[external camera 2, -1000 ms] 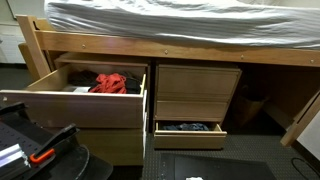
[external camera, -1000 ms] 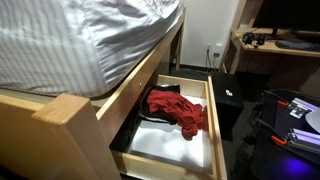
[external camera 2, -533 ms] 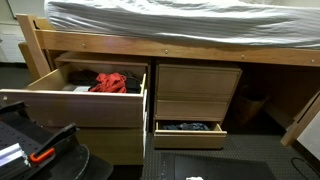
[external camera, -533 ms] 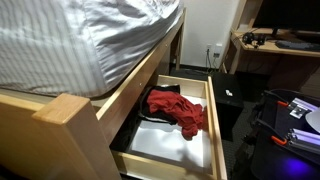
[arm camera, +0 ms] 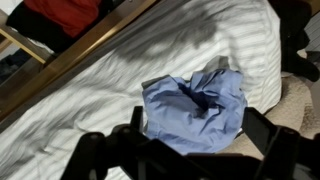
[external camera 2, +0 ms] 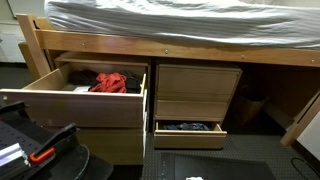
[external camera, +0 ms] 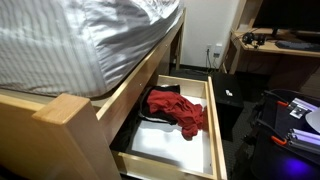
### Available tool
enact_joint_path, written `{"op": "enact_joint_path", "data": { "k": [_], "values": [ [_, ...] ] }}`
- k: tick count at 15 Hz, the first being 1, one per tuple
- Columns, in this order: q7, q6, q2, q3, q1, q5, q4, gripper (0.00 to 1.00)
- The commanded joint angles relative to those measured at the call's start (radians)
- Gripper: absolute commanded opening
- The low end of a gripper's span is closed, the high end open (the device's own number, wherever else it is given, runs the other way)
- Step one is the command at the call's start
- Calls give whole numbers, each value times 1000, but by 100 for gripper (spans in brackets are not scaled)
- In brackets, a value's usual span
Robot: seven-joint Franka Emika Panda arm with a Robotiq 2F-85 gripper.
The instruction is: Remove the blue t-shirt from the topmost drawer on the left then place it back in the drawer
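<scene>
The blue t-shirt (arm camera: 195, 105) lies crumpled on the striped white bed sheet (arm camera: 90, 100) in the wrist view. My gripper (arm camera: 198, 128) hovers over it, its two dark fingers spread wide on either side of the shirt, open. The topmost left drawer (external camera 2: 75, 105) stands pulled out in both exterior views, with its wooden rim (external camera: 214, 115) showing. It holds a red garment (external camera: 180, 110), also visible in an exterior view (external camera 2: 110, 82). The gripper and the blue shirt do not show in either exterior view.
The wooden bed frame (external camera 2: 170, 50) carries the mattress (external camera: 80, 40). A lower drawer (external camera 2: 188, 137) on the other side is open with dark clothes inside. A desk (external camera: 270, 42) stands at the back. The robot's base (external camera 2: 35, 150) stands in front of the drawers.
</scene>
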Motion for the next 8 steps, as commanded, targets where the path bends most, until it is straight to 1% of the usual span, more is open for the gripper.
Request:
{"op": "enact_joint_path", "data": {
  "k": [1,2,4,5,6,8],
  "values": [
    [4,227,9,206,-114,-129,-95,100],
    [14,282,15,242,-126,-145,-109,100],
    [38,335,29,353,-198,-154,-124,100],
    [48,287,39,389,-238,-166,-86,100],
    [52,307,41,423,-257,-169,-94,100],
    [51,314,42,441,-269,-169,-97,100]
  ]
}}
